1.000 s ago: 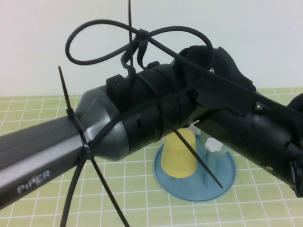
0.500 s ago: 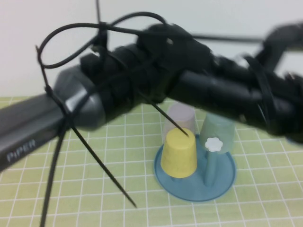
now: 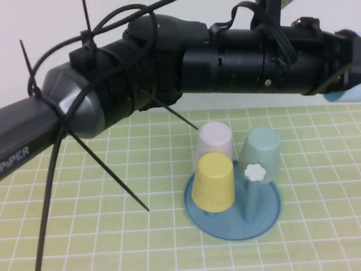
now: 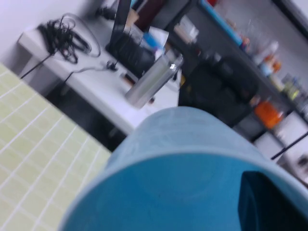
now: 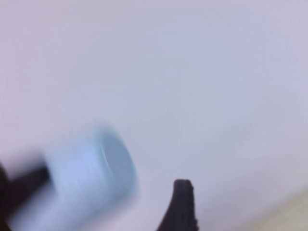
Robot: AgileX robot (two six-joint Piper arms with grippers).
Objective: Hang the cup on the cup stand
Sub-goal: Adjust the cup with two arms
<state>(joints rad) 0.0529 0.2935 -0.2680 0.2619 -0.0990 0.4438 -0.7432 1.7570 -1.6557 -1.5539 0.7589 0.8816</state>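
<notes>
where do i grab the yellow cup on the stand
Pinch the yellow cup by its narrow upturned base from above and front; the pink cup crowds it behind. Left gripper holds the blue cup far right, high; right gripper faces the wall.

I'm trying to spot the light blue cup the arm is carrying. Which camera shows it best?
The left wrist view: the cup fills the picture, held in the left gripper. The right wrist view shows it blurred, beside the right gripper. The high view shows only a sliver at the right edge.
</notes>
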